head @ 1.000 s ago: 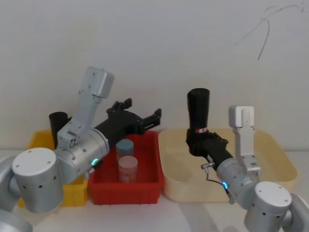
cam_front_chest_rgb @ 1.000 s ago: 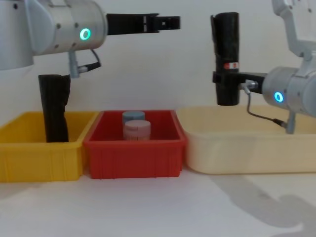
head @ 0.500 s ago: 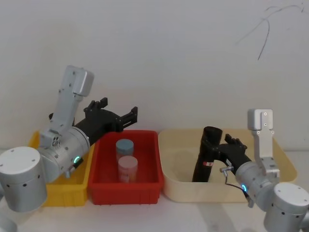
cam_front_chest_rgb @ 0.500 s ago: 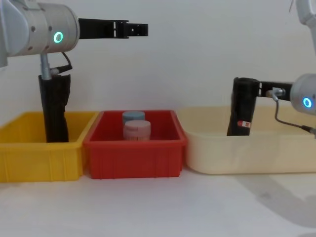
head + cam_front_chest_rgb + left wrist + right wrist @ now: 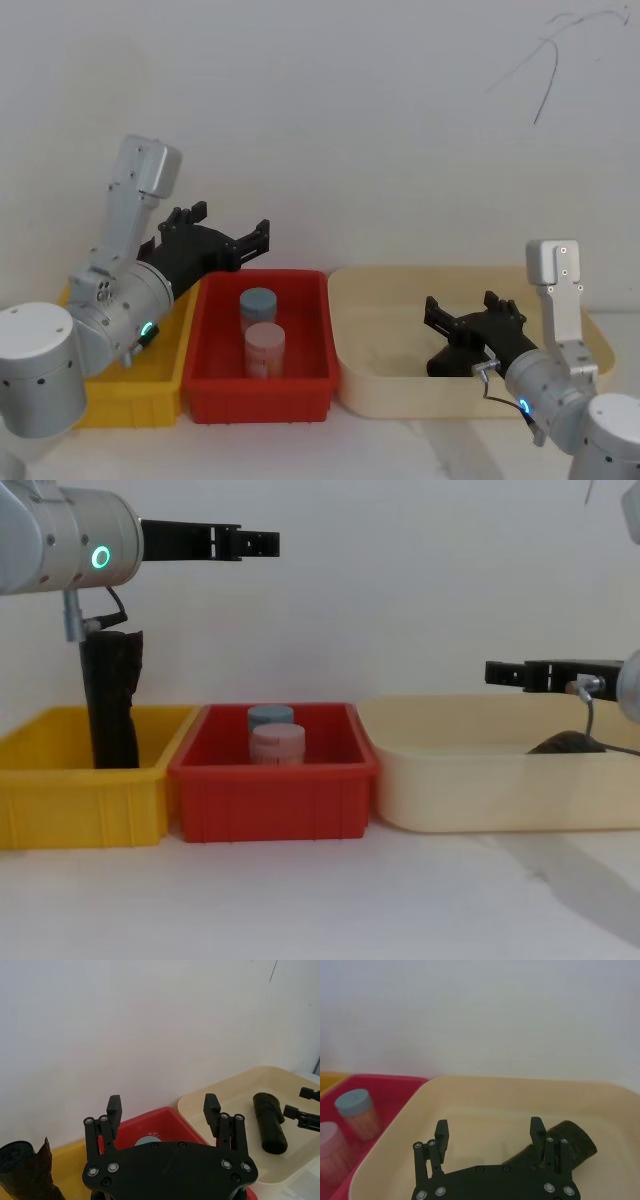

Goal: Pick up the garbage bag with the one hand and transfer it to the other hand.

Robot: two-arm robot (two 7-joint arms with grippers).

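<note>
— Where is the glossy black garbage-bag roll [image 5: 450,360]?
— Lying on its side in the cream plastic tub [image 5: 400,274], gripped by nothing. The black right tool [image 5: 489,1129] hovers above, fingers apart.
— The black left tool [image 5: 162,1106]?
— Spread wide too, high over the red plastic bin [image 5: 260,396]; probably parked clear.

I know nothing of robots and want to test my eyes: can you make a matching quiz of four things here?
1 garbage bag
2 matt black roll
3 pink-lidded jar
4 left gripper

A in the red bin
B open, raised in the air
C lying in the cream bin
D standing in the yellow bin

Pairs: 1-C, 2-D, 3-A, 4-B
</note>
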